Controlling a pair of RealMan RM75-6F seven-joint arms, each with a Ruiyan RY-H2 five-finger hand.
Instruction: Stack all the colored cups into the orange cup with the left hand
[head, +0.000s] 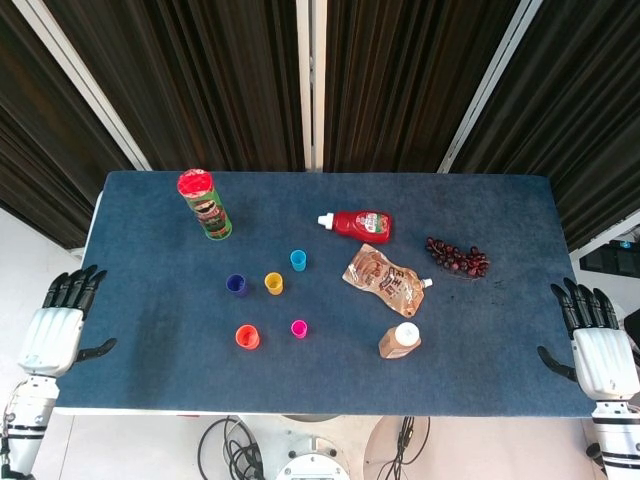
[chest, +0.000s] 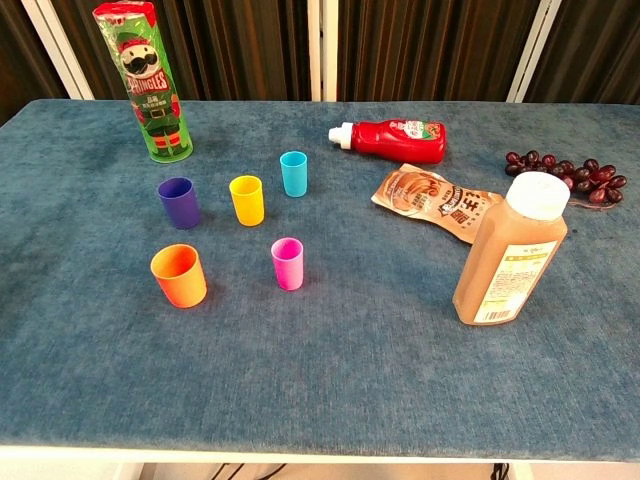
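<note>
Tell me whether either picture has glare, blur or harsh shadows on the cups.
Head view: sharp, evenly lit, cups small, no glare. Chest view: sharp too; the orange cup and pink cup cast only faint, soft shadows on the table; the juice bottle looks tilted, probably lens distortion.
</note>
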